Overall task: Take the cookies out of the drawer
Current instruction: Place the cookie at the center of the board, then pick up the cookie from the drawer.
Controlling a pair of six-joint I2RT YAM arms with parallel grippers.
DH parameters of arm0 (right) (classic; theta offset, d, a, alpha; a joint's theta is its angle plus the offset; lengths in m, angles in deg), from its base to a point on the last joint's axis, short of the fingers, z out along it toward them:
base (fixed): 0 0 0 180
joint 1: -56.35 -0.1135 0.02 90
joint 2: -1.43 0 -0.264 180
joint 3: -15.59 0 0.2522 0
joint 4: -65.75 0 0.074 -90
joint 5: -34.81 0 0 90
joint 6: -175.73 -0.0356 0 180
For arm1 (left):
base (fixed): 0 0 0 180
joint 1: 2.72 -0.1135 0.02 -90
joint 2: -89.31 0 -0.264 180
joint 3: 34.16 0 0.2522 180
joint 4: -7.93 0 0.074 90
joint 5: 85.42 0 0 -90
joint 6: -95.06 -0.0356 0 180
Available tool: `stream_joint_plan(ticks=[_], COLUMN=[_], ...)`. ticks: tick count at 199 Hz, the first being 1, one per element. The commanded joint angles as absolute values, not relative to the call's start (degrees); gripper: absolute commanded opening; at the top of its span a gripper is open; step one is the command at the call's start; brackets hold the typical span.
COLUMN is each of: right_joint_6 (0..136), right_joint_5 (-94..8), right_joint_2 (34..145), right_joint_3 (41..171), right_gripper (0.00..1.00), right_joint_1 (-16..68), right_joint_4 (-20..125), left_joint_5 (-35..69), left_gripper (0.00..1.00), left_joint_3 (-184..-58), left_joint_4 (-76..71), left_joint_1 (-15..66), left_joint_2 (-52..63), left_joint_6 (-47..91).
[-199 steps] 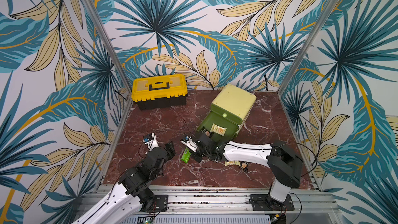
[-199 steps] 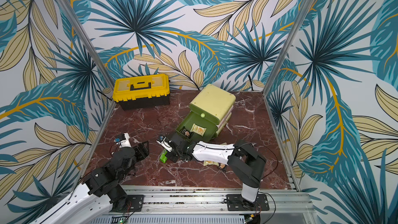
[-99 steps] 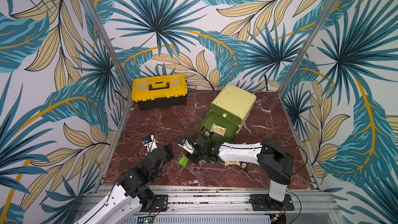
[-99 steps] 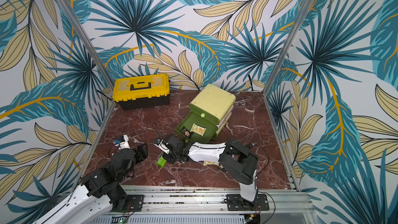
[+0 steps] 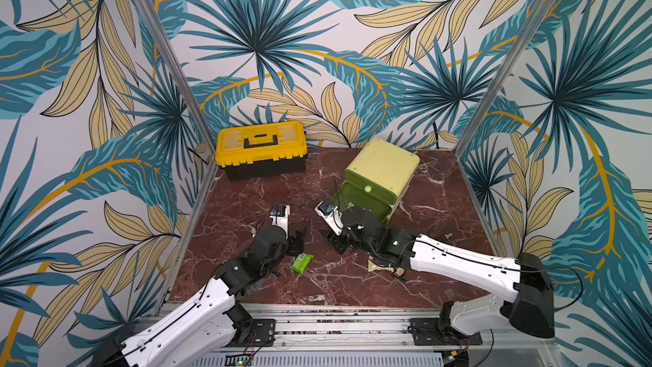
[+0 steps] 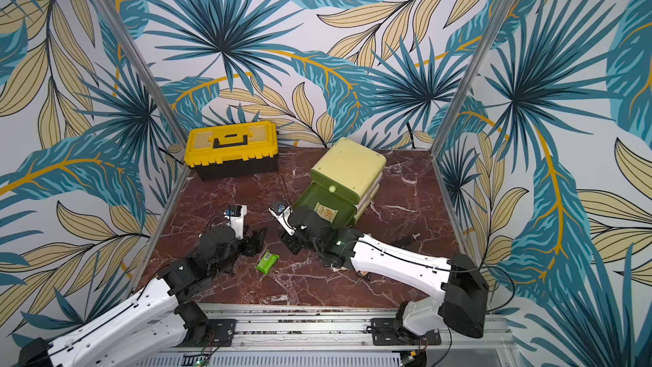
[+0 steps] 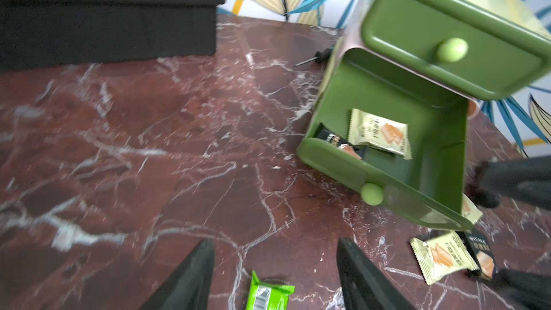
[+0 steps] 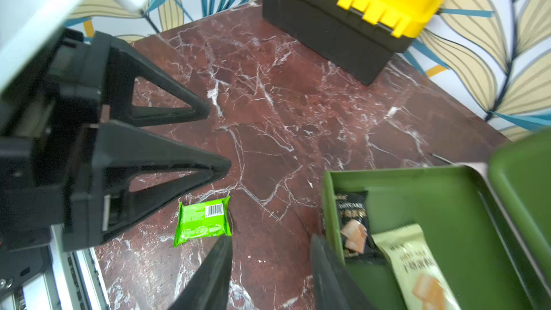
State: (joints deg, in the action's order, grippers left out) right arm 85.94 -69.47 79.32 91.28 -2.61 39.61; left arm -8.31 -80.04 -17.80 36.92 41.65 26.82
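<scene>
Red marble worktop, palm-leaf walls. Right tool, left tool both spread, empty. Bright green flat packet already out, near both. Inside open olive plastic drawer: black crinkly packet against front wall, pale yellow packet touching it, just beside right tool, long axes along its reach. We judge right arm nearer; front wall to clear, drawer rear roomy.

Bright green packet lies flat, barcode up, apart from the pulled-out olive drawer; black packet and pale yellow packet overlap inside; second yellow packet and second black packet lie touching just outside it
</scene>
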Motion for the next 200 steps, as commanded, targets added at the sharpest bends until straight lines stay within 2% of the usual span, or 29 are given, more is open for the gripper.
stream_joint_plan(ticks=[1,100,144,200], right_joint_6=[81.2,78.8,77.6,77.1], right_joint_5=[-76.5,-92.0,-95.3,-97.7], right_joint_2=[74.3,53.2,48.0,45.1], right_joint_3=[89.0,85.9,85.4,85.0], right_gripper=[0.48,0.49,0.49,0.49], right_joint_1=[-2.3,-2.0,-2.0,-2.0], right_joint_4=[33.0,23.0,18.5,16.1], left_joint_5=[0.0,19.4,24.5,25.0], left_gripper=[0.7,0.72,0.71,0.69], left_joint_3=[-85.0,-107.5,-118.2,-122.5], left_joint_4=[-8.1,-9.6,-17.2,-24.3], left_joint_1=[36.8,36.4,35.9,35.9], left_joint_2=[36.5,9.0,-0.6,-7.1], left_joint_6=[12.5,-26.8,-40.4,-55.4])
